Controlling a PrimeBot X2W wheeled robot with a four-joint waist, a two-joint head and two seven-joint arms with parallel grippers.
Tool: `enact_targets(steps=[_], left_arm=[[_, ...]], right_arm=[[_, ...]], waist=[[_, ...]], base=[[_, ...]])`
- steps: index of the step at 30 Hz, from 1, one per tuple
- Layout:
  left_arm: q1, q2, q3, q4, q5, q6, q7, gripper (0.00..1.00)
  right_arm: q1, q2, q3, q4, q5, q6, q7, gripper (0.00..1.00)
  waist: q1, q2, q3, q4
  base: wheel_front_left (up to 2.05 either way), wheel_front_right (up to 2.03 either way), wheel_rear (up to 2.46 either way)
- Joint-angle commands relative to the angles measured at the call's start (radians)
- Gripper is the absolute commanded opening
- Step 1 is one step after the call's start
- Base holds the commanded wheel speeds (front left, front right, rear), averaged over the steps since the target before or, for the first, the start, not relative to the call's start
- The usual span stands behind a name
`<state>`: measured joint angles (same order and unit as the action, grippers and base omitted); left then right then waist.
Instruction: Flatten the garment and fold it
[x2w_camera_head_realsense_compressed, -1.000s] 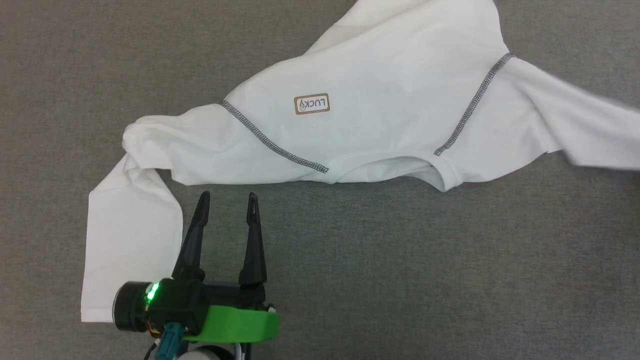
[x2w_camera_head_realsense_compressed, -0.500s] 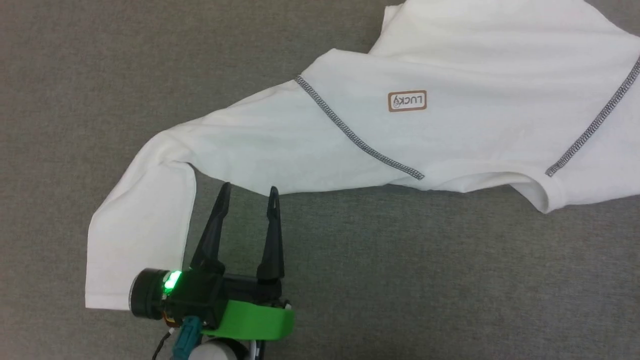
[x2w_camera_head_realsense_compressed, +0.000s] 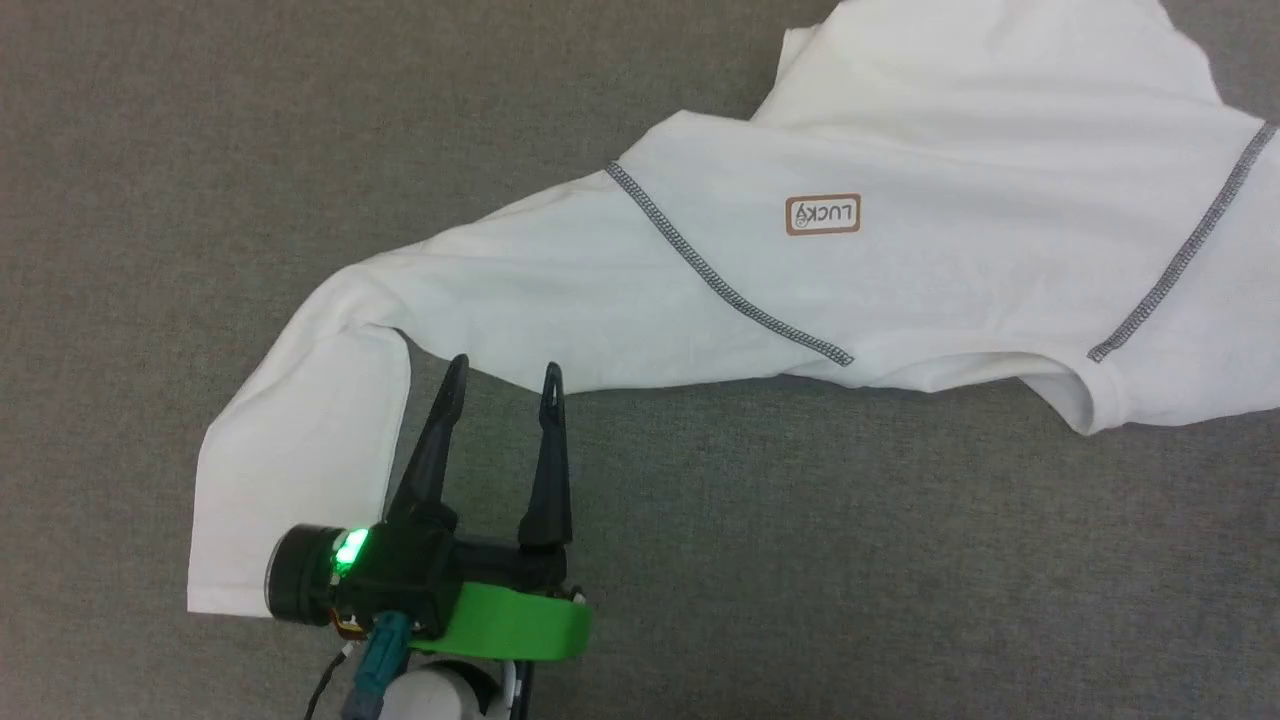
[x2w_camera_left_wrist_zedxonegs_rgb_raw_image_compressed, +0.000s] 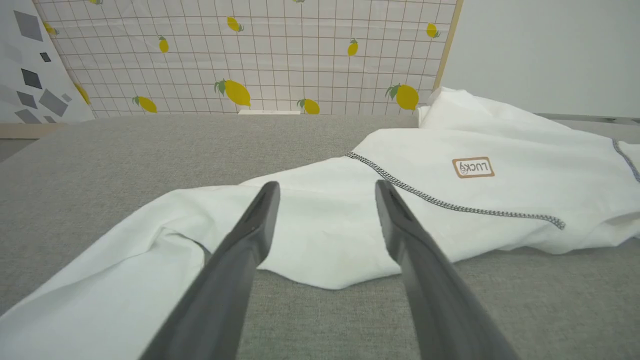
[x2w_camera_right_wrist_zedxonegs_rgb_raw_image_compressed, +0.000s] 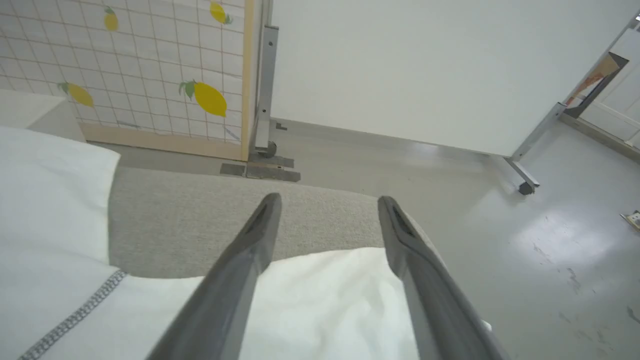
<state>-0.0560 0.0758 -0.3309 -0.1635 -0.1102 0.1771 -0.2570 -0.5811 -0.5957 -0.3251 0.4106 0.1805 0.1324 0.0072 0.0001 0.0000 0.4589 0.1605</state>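
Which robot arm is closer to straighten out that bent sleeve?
Left. The left gripper is open, its tips right beside the bent sleeve; the right gripper hovers at the opposite end of the shirt.

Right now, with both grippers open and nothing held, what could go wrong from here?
1. One sleeve of the garment lies bent at the elbow beside the open left gripper. Folding now would likely trap that crease.
2. Under the open right gripper, fabric reaches the edge of the grey surface, with the floor beyond. A careless tug could slide it off.
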Motion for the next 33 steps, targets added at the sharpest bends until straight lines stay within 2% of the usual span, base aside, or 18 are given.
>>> enact_targets(steps=[1,4,8,11,13,17,19,21,26,30,33], left_arm=[[0.008,0.011,0.009,0.005,-0.006,-0.002,-0.005,1.00],[0.036,0.021,0.018,0.005,-0.016,-0.005,-0.005,1.00],[0.073,0.058,0.003,0.011,-0.015,-0.032,0.002,1.00],[0.097,0.075,0.000,0.006,-0.015,-0.036,0.014,1.00],[0.109,0.085,-0.002,0.000,-0.011,-0.036,0.022,1.00],[0.116,0.099,-0.020,-0.018,0.008,-0.036,0.055,1.00],[0.104,0.121,-0.038,-0.015,0.029,-0.053,0.082,1.00],[0.077,0.142,-0.064,-0.003,0.052,-0.079,0.119,1.00],[-0.052,0.186,-0.147,0.071,0.117,-0.180,0.276,1.00],[-0.182,0.187,-0.195,0.138,0.143,-0.247,0.340,1.00],[-0.263,0.189,-0.227,0.208,0.156,-0.274,0.383,1.00]], right_arm=[[0.056,0.043,-0.004,-0.042,0.024,-0.002,-0.022,1.00],[0.185,0.141,-0.017,-0.176,0.047,-0.002,-0.039,1.00],[0.400,0.323,-0.035,-0.402,0.025,-0.002,-0.026,1.00],[0.538,0.456,-0.053,-0.544,0.005,-0.002,-0.010,1.00],[0.606,0.513,-0.060,-0.615,-0.004,-0.002,-0.001,1.00],[0.688,0.543,-0.037,-0.706,0.006,-0.002,0.023,1.00],[0.701,0.545,-0.024,-0.725,0.030,-0.002,0.032,1.00],[0.702,0.545,-0.019,-0.738,0.042,-0.002,0.036,1.00],[0.687,0.545,-0.010,-0.766,0.038,-0.002,0.049,1.00],[0.676,0.545,0.003,-0.780,0.045,-0.002,0.061,1.00],[0.667,0.545,0.015,-0.786,0.055,-0.002,0.065,1.00]], waist=[[-0.0001,0.0000,-0.074,-0.040],[-0.0001,0.0000,-0.125,-0.058],[-0.0001,0.0000,-0.182,-0.079],[-0.0001,0.0000,-0.212,-0.096],[-0.0001,0.0000,-0.224,-0.107],[-0.0001,0.0000,-0.236,-0.134],[-0.0001,0.0000,-0.236,-0.145],[-0.0001,0.0000,-0.232,-0.150],[-0.0001,0.0000,-0.203,-0.150],[-0.0001,0.0000,-0.163,-0.150],[-0.0001,0.0000,-0.135,-0.155]], base=[[0.00,0.00,0.00],[0.00,0.00,0.00],[0.00,0.00,0.00],[0.00,0.00,0.00],[0.00,0.00,0.00],[0.00,0.00,0.00],[0.00,0.00,0.00],[0.00,0.00,0.00],[0.00,0.00,0.00],[0.00,0.00,0.00],[0.00,0.00,0.00]])
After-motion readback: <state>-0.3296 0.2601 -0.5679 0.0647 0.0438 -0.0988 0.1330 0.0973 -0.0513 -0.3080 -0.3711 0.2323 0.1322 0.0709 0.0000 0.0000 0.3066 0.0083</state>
